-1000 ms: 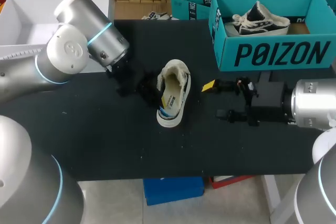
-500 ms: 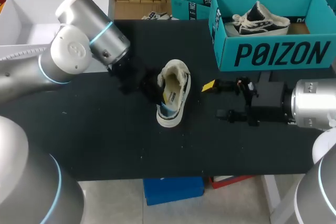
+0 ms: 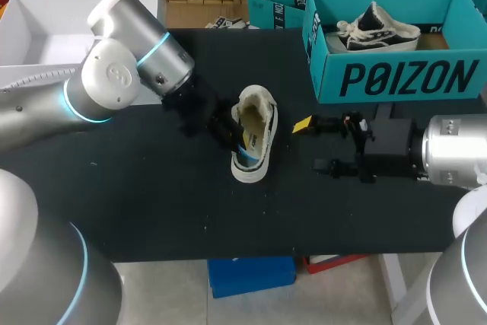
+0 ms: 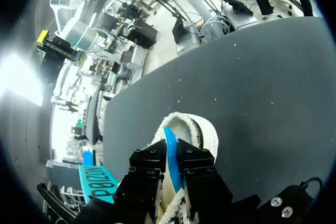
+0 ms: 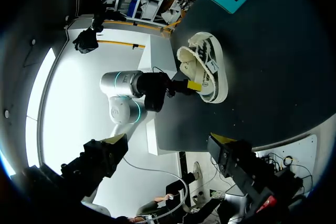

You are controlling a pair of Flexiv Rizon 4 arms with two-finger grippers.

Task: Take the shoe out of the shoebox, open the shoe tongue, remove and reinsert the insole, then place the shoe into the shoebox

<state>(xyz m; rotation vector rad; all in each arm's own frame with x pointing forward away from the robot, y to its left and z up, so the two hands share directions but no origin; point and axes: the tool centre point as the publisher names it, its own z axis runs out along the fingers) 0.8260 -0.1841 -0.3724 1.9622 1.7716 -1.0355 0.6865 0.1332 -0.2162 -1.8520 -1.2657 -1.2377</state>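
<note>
Black tabletop [image 3: 152, 203] carries the light, soft-looking sneaker [image 3: 255, 131] upright on its sole, left of the shoebox [image 3: 411, 78]; your left gripper [image 4: 172, 156] pinches its probably floppy blue insole [image 4: 169, 139], so hold near the heel, while your right gripper [image 3: 312, 144] waits with jaws apart.

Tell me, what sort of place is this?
Probably a robotics lab or test workshop: a left arm and a right arm stand at a black table, the left gripper pinching the blue insole of a shoe, near a teal shoebox holding another shoe.
</note>
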